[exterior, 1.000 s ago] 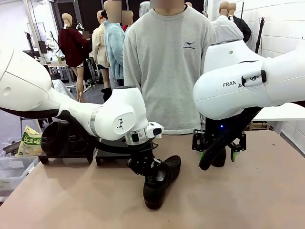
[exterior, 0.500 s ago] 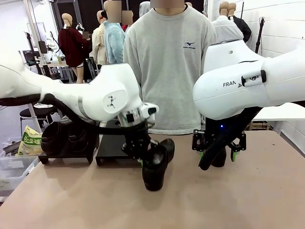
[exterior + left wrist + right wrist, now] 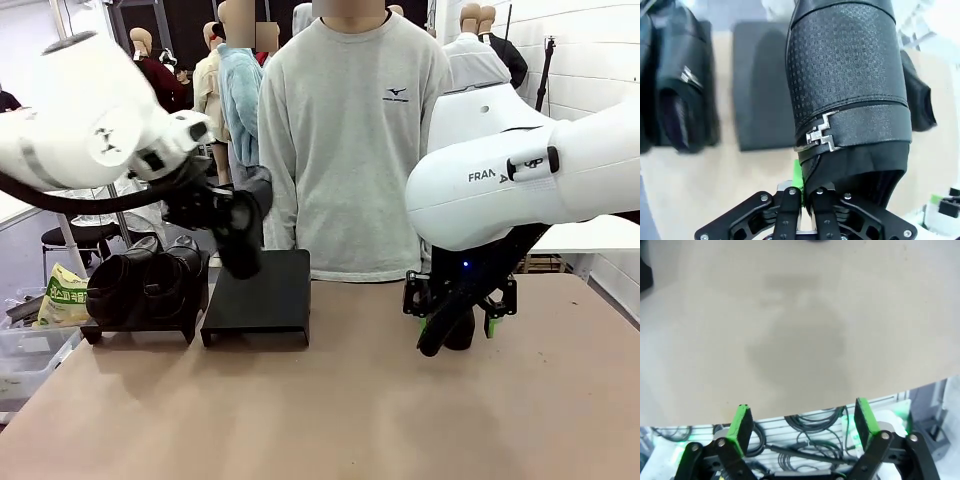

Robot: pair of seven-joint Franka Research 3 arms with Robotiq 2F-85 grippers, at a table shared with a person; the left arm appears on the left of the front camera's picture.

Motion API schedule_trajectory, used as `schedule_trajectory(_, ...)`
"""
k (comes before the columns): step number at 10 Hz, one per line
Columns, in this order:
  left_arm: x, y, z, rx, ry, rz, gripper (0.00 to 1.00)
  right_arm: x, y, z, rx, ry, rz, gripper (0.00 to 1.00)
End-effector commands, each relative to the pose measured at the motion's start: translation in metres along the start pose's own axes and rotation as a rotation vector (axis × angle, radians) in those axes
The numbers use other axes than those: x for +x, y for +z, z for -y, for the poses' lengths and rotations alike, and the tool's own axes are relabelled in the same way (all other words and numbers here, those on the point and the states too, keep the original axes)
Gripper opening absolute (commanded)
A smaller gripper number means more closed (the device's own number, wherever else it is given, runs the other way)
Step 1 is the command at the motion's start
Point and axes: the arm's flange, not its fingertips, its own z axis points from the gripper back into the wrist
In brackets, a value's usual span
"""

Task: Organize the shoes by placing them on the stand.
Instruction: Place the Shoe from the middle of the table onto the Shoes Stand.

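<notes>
My left gripper is shut on the collar of a black glossy shoe and holds it in the air, toe pointing up, above the bare right stand. In the left wrist view the shoe with its metal buckle rises from my shut left gripper, and the stand lies below. Two more shoes sit side by side on the left stand. My right gripper hangs open well above the table, its green pads apart with nothing between. A dark shoe lies by it.
A person in a grey sweatshirt stands at the table's far side, right behind the stands. A clear bin with a yellow bag sits off the table's left edge. The beige tabletop is bare in front.
My left arm has lifted the shoe off the middle of the table and carried it up and to the left, over the stands. The right arm has stayed put.
</notes>
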Motion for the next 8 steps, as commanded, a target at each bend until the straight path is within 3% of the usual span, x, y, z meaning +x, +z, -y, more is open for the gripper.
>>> schedule_trajectory(1, -0.007, -0.025, -0.031, -0.013, -0.074, 0.006, 0.0, 0.001, 0.002, -0.001, 0.006, 0.002, -0.001, 1.0)
schedule_trajectory(5, -0.01, -0.051, -0.06, -0.051, -0.064, -0.006, 0.0, 0.001, 0.002, -0.001, 0.006, 0.002, -0.001, 1.0)
schedule_trajectory(6, -0.013, -0.05, -0.054, 0.019, -0.087, -0.052, 0.0, 0.001, 0.002, -0.001, 0.006, 0.002, -0.001, 1.0)
schedule_trajectory(8, -0.013, -0.05, -0.054, 0.019, -0.087, -0.052, 0.0, 0.001, 0.002, -0.001, 0.006, 0.002, -0.001, 1.0)
